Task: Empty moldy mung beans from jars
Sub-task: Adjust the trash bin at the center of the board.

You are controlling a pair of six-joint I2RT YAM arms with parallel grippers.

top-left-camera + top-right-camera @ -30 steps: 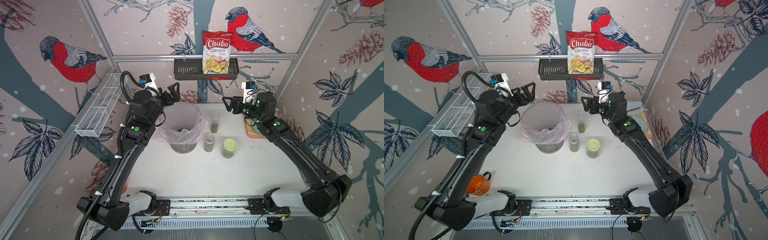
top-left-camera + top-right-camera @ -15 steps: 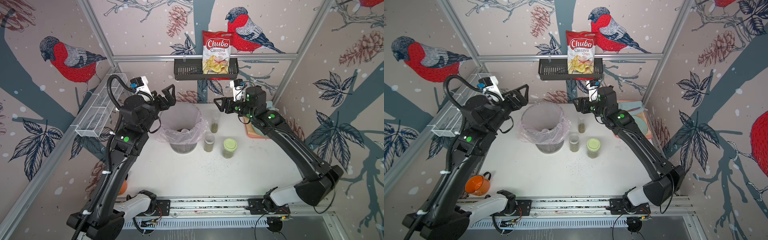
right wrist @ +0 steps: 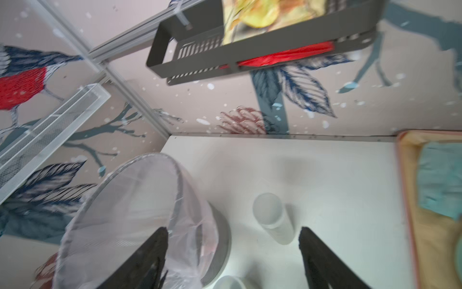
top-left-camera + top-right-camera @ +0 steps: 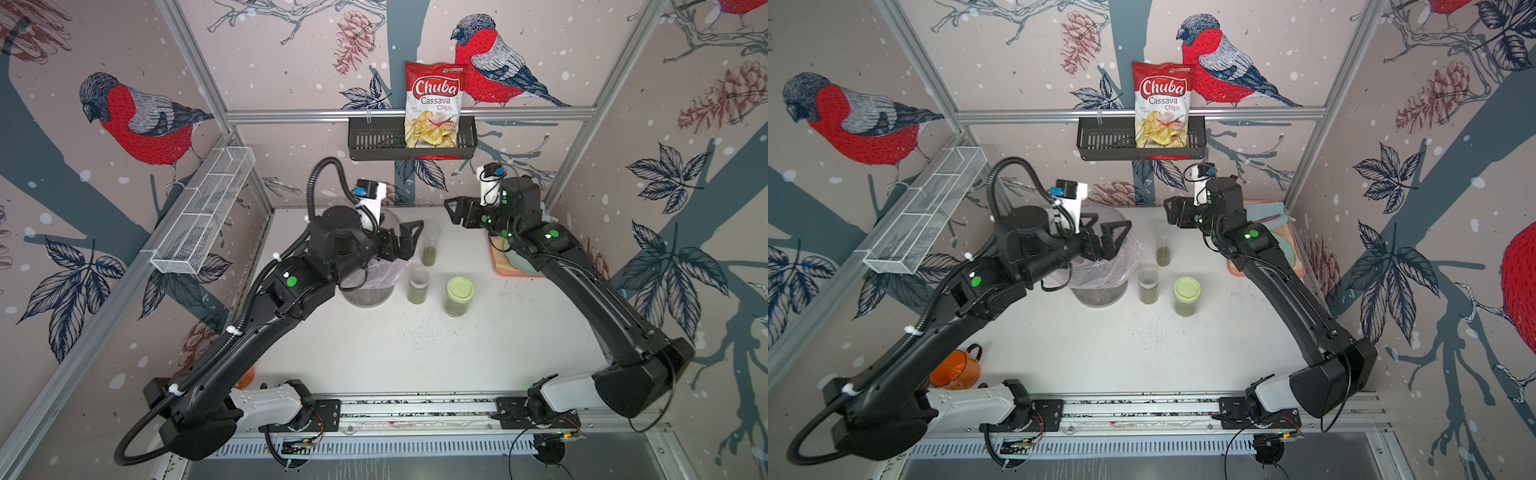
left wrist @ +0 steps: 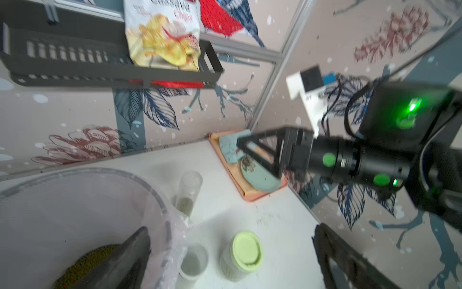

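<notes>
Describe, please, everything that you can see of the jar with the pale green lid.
The jar with the pale green lid is a wide, short, clear cylinder, glass by its look, closed by a round flat lid. Olive-green mung beans show through its wall. It stands upright on the white table, beside the short clear jar but apart from it. Only the table touches it; dark specks lie scattered before it.

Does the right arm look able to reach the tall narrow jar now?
Likely yes: the right gripper hangs open above the tall narrow jar, nothing between; the left gripper crowds one side.
</notes>
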